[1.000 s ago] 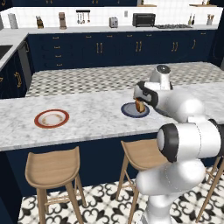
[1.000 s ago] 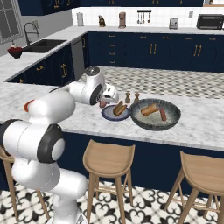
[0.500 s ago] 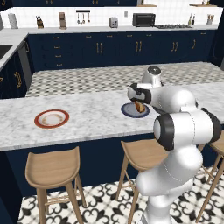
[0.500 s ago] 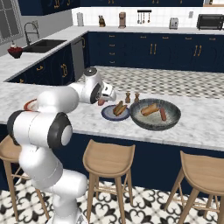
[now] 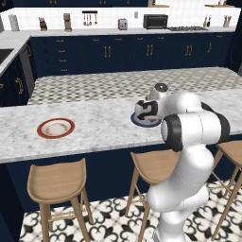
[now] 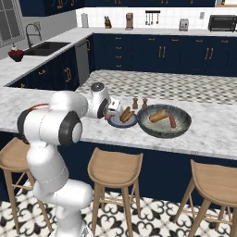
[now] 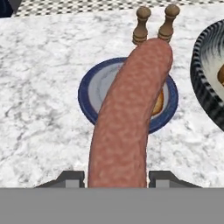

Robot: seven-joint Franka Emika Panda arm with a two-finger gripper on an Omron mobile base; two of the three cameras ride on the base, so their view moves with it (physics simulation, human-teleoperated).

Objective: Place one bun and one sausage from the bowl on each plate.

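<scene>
Marble counter (image 5: 94, 127) runs across the left base view, with the orange-rimmed plate (image 5: 56, 128) sitting bare, well apart to the left. The gripper (image 5: 145, 109) hangs over the blue-rimmed plate (image 5: 142, 121) on the right, the arm's bulk covering most of it. If this delivery goes astray, the orange-rimmed plate waits longer for its own pair.

From the right base view, the blue-rimmed plate (image 6: 123, 121) lies just beside the bowl (image 6: 164, 121), already carrying a bun (image 6: 126, 114). The bowl holds another bun (image 6: 158, 115) and a sausage (image 6: 172, 121). Two small shakers (image 6: 140, 102) stand just beyond the plate. The hand sits at the plate's left side, so a wide swing could knock the shakers or nudge the plate against the bowl.

In the hand view, the jaws are part-way closed on a sausage (image 7: 129, 118), which juts forward from between the finger tips (image 7: 72, 178) and points over the blue-rimmed plate (image 7: 89, 94), hiding most of the bun (image 7: 159, 103). I judge the main risk is the release: the grip holds one end only, so the long free end may land on the bun's rounded top and roll off the rim onto the counter. Dropping it from height would make that worse, and the far tip already reaches toward the shakers (image 7: 154, 24).
</scene>
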